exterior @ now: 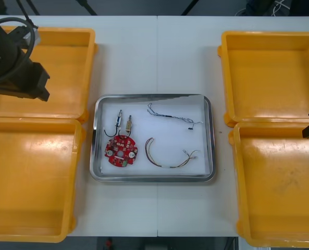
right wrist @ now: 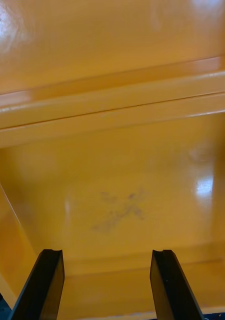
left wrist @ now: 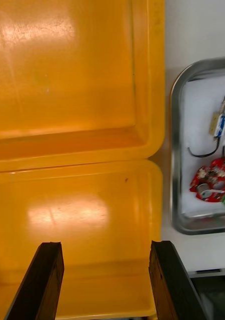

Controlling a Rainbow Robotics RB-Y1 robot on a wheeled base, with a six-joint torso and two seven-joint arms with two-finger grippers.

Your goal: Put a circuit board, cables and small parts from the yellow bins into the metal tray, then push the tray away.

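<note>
No writing, label, brand or number can be read on the yellow bins (exterior: 39,177), metal tray (exterior: 153,97) or circuit board (exterior: 121,151).

Tray (exterior: 153,96) ctr btwn L/R bins (exterior: 29,177); board (exterior: 121,151), cables (exterior: 171,119), parts (exterior: 128,123) inside.

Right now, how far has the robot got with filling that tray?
Loading looks done: the circuit board, cables and small metal parts lie in the metal tray. The left gripper and right gripper hang open, empty, over the yellow bins. Remaining: pushing the tray away.
</note>
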